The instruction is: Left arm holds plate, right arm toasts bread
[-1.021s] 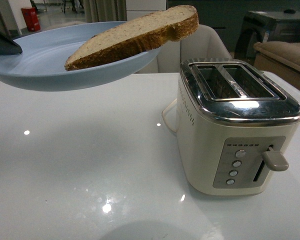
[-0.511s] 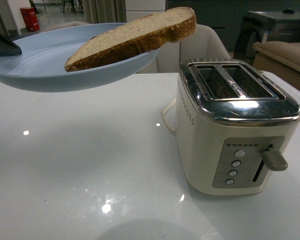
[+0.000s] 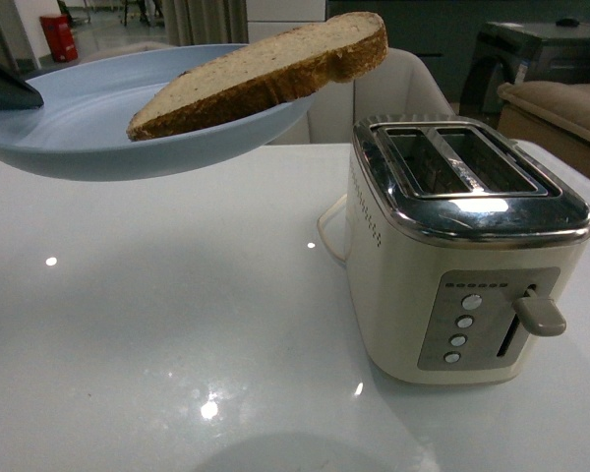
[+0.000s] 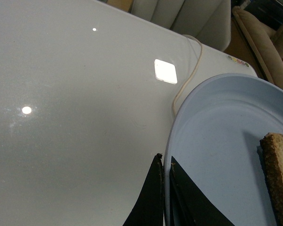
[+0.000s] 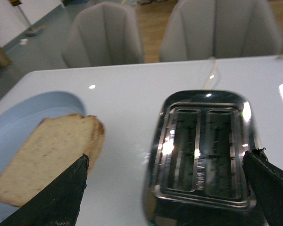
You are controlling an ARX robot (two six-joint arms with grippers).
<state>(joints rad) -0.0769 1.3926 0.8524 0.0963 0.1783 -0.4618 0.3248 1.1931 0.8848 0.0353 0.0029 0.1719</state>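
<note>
Beneath both pincers, the white bench [image 3: 177, 324] carries the cream toaster [image 3: 413, 285], both slots empty. The toaster sits ahead of and below the right pincer [image 5: 166, 155], whose fingers are spread wide with nothing between them. The plate [image 3: 69, 118] is off the bench, carried in the air by the left pincer [image 4: 165, 162], which is clenched on one point of its rim. The bread [image 3: 265, 69] lies propped across the side of the plate far from that pincer, its rounded end overhanging the rim toward the toaster, well ahead of the right pincer. Risks, as judged:

- The single-point rim grip may let the plate pivot or sag when the slice is pressed.
- A nudge from a closing finger may slide the overhanging slice off onto the bench.
- A slice presented askew may catch on the chrome slot edge.
</note>
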